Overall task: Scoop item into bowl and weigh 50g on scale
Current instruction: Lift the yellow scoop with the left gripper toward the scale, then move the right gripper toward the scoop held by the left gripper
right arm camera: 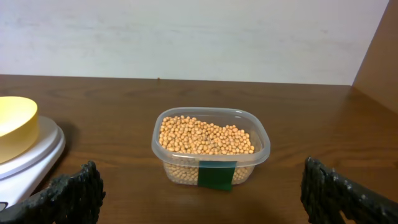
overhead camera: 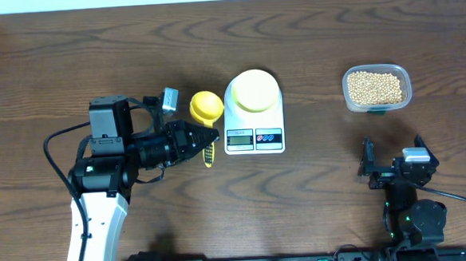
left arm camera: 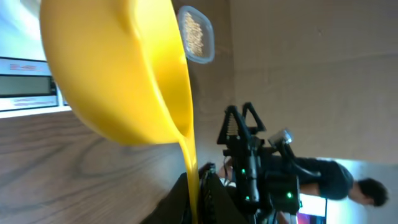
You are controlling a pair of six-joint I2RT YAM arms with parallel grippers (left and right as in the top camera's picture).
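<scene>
Soybeans (right arm camera: 205,137): many, small, round, tan, heaped in one clear rounded-rectangular plastic tub (right arm camera: 264,149), well right of scale (overhead camera: 254,133). One white scale, round platform carrying one pale yellow bowl (overhead camera: 255,89). One glossy yellow scoop (overhead camera: 206,105) just left of scale, its handle clamped in left claw (overhead camera: 206,141), arm reaching toward scale. Right claw (right arm camera: 205,202) spread wide, low over wood-grain bench (overhead camera: 331,29), facing tub.

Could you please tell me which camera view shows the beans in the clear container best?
The right wrist view: the beans lie in the clear container close up, each one distinct. The overhead view shows them small, from above. The left wrist view catches only a small, distant glimpse beyond the yellow scoop.
</scene>
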